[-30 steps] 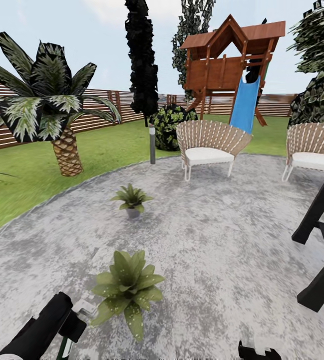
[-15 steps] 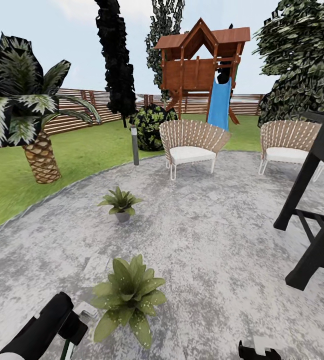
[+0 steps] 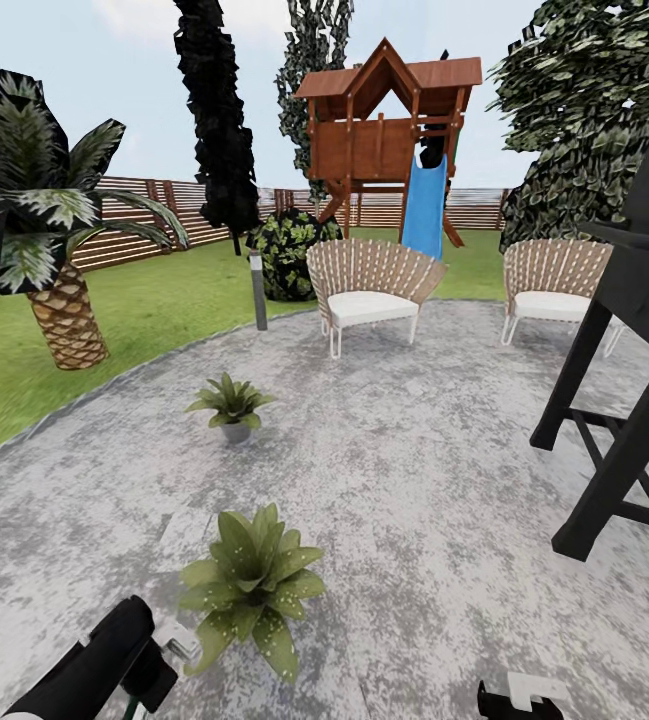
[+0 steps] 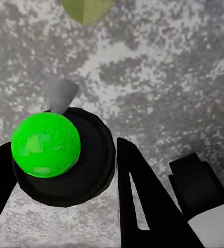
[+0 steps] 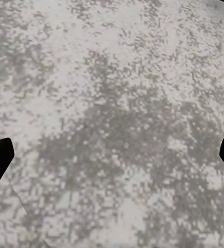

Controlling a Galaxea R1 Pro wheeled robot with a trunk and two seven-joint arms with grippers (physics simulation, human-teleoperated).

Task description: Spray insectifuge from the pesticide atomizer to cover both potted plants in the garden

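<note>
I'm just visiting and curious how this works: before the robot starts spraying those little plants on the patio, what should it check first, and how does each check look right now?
1. Atomizer in hand: ok. The left gripper has its fingers on either side of the pesticide atomizer.
2. Near potted plant within range: ok, it stands just ahead of the left arm.
3. Nozzle aimed at that plant: cannot tell; a leaf tip shows beyond the nozzle.
4. Far potted plant reachable from here: probably not ok, it sits well further across the patio.
5. Right gripper free: ok, open over bare paving.
6. Black stand out of the way: ok, off to the right.
</note>
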